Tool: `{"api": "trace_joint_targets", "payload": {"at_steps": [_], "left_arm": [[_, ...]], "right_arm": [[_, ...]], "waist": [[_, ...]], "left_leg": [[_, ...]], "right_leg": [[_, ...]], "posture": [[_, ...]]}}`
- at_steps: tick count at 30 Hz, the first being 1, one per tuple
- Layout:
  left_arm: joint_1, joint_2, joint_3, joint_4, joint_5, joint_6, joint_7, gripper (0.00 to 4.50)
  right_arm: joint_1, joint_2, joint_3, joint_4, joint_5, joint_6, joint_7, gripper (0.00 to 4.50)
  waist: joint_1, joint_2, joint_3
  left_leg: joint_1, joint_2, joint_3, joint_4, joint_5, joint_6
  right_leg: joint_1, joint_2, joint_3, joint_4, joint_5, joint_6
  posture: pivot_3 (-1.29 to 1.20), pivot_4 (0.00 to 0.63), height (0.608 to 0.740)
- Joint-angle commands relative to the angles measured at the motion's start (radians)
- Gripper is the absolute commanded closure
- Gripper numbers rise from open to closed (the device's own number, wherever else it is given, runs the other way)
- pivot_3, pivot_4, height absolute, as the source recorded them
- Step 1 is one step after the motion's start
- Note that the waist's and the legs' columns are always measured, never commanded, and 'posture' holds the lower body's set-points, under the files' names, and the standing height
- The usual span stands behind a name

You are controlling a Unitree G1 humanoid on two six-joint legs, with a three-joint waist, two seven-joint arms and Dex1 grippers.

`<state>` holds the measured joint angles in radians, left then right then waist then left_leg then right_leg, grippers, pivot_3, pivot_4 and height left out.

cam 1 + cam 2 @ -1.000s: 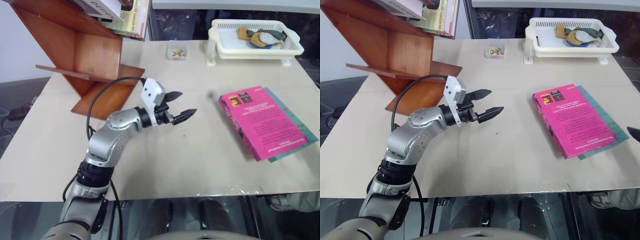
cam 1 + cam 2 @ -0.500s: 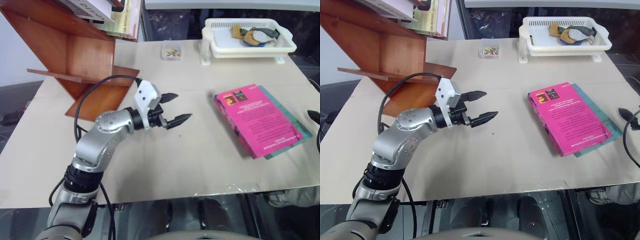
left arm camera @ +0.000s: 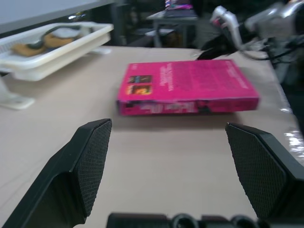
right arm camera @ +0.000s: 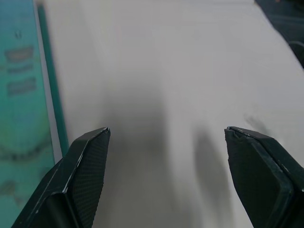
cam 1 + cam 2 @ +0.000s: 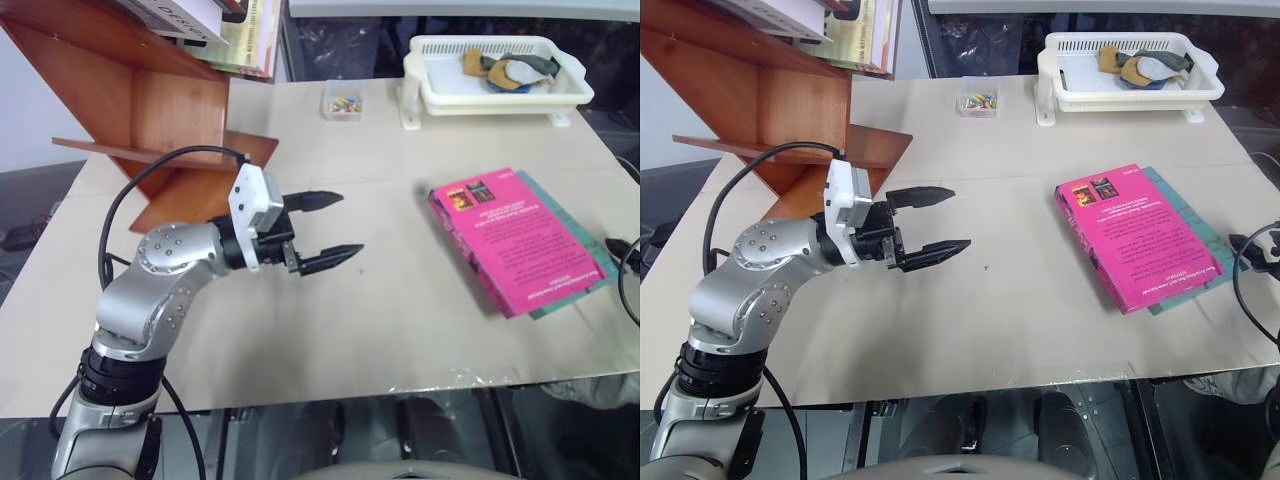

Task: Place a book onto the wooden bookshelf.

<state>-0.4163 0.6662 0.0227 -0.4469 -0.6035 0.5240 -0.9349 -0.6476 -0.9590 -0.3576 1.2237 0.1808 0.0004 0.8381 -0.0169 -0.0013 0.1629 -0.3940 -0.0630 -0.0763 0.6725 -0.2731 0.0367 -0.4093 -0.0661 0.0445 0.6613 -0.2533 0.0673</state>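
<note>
The pink book [image 5: 515, 240] lies flat on a teal book [image 5: 585, 255] at the right of the table. The wooden bookshelf [image 5: 150, 100] stands at the back left with several books [image 5: 235, 25] in its upper compartment. My left gripper [image 5: 345, 223] hovers open and empty over the table's middle, in front of the bookshelf, pointing at the pink book [image 3: 185, 85]. My right gripper [image 4: 167, 129] is open and empty low over the table near its right edge, with the teal book [image 4: 19, 95] just beside one finger [image 4: 90, 161].
A white basket [image 5: 575, 95] with cloth items stands at the back right. A small clear box [image 5: 343, 100] of coloured bits sits at the back centre. Bare table lies between my left gripper and the books.
My left gripper has pulled back and to the left, away from the pink book, still open. My right gripper has come in over the table's right edge beside the teal book.
</note>
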Motion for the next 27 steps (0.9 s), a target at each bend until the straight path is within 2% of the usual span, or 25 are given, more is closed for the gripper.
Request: {"api": "trace_joint_targets", "payload": {"at_steps": [1, 8, 17, 27], "left_arm": [[0.003, 0.024, 0.030, -0.037, -0.040, -0.031, -0.055, 0.27], [-0.015, 0.022, 0.034, -0.005, -0.042, -0.041, -0.059, 0.27], [-0.011, 0.016, 0.025, -0.003, -0.036, -0.050, -0.056, 0.27], [-0.003, 0.013, 0.025, -0.003, -0.029, -0.049, -0.043, 0.27]], "right_arm": [[-0.023, -0.015, 0.002, 0.005, -0.004, -0.016, 0.009, 0.57], [-0.027, -0.011, 0.013, 0.021, -0.025, -0.033, -0.004, 0.57], [-0.038, 0.020, 0.015, -0.001, 0.008, 0.006, 0.171, 0.57], [-0.050, 0.055, 0.011, -0.016, 0.014, -0.003, 0.204, 0.57]], "waist": [[0.000, 0.000, 0.000], [0.000, 0.000, 0.000], [-0.007, 0.000, 0.000], [-0.018, 0.000, 0.000]], "left_leg": [[0.000, 0.000, 0.000, 0.000, 0.000, 0.000], [0.000, 0.000, 0.000, 0.000, 0.000, 0.000], [0.000, 0.001, 0.000, 0.000, 0.000, 0.000], [0.001, 0.001, 0.000, 0.000, 0.000, 0.000]], "right_leg": [[0.000, 0.000, 0.000, 0.000, 0.000, 0.000], [0.000, 0.001, 0.000, 0.000, 0.000, 0.000], [0.000, 0.002, 0.000, 0.000, 0.000, 0.000], [0.000, 0.001, 0.000, 0.001, 0.000, 0.000]], "posture": [[0.00, 0.150, 0.740], [0.00, 0.150, 0.740], [0.00, 0.150, 0.740], [0.00, 0.150, 0.740]]}}
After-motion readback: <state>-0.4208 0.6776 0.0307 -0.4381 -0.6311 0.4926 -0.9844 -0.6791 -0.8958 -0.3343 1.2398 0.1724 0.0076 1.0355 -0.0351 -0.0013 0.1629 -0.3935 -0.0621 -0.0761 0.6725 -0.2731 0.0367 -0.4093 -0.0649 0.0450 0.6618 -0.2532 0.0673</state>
